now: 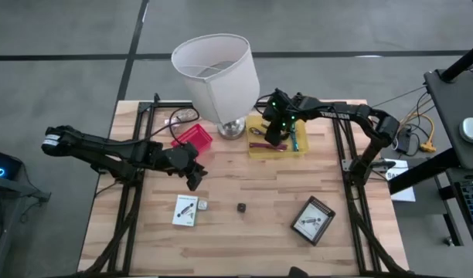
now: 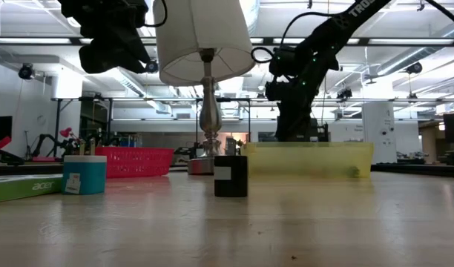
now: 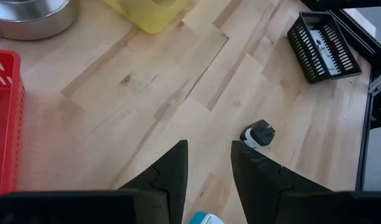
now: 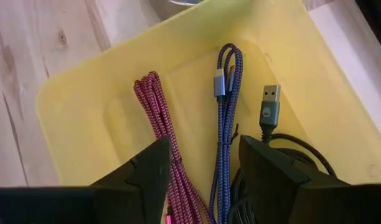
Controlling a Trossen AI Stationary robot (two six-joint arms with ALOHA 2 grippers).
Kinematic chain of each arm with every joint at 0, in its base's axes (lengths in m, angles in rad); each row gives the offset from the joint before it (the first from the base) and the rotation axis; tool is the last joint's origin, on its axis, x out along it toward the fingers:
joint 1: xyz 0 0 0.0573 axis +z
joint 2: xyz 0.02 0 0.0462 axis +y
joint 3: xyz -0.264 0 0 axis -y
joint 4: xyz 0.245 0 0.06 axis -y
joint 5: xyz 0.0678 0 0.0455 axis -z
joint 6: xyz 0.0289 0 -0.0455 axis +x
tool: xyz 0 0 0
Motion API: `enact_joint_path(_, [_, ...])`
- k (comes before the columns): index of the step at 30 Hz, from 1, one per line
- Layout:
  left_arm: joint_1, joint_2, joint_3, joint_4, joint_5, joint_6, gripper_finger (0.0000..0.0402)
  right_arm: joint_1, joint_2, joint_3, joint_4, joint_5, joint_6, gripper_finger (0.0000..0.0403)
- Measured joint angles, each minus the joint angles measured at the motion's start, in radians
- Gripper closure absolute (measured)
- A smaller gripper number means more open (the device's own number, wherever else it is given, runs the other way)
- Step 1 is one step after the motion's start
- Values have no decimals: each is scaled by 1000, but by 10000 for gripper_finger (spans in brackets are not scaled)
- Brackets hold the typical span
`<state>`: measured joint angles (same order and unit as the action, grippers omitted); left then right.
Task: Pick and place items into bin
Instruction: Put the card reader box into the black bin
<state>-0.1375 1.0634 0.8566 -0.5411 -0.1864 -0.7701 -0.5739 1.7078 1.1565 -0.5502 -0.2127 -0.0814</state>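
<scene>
You are partway through: the yellow bin point(image 1: 277, 144), just beside the lamp point(image 1: 218, 73), already holds a red braided cable point(image 4: 154, 109), a blue braided cable point(image 4: 225, 112) and a black cable with a grey USB plug point(image 4: 271, 112), as the right wrist view shows. Your right claw point(image 4: 204, 163) hangs directly over the bin with its fingers parted and nothing between them, so I judge that a drop has been made there. What you have left lies on the open tabletop point(image 1: 252, 185), on the side of the lamp away from the bin's back edge: a small black cube point(image 1: 241, 207) near the middle, a white packet point(image 1: 186, 209) with a tiny white piece point(image 1: 202, 206) just beside it, and a dark mesh tray point(image 1: 313, 220) with a card in it farther out toward the right arm's side. Your left claw point(image 1: 193, 181) hovers above the tabletop between the red basket point(image 1: 192, 139) beside the lamp and the white packet, its fingers apart and empty; in its own wrist view the black cube sits just ahead of the fingertips. At least three loose things are still out of the bin, so I'd call the job roughly half done.
</scene>
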Motion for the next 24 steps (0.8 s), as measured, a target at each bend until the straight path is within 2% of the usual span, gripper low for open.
enact_joint_path(12, [0, 0, 0, 0, 10, -3, 296, 0, -2, -15, -105, 3, -8, 236])
enact_joint_path(24, [0, 0, 0, 0, 10, -5, 296, 0, -3, -15, -435, 6, -106, 244])
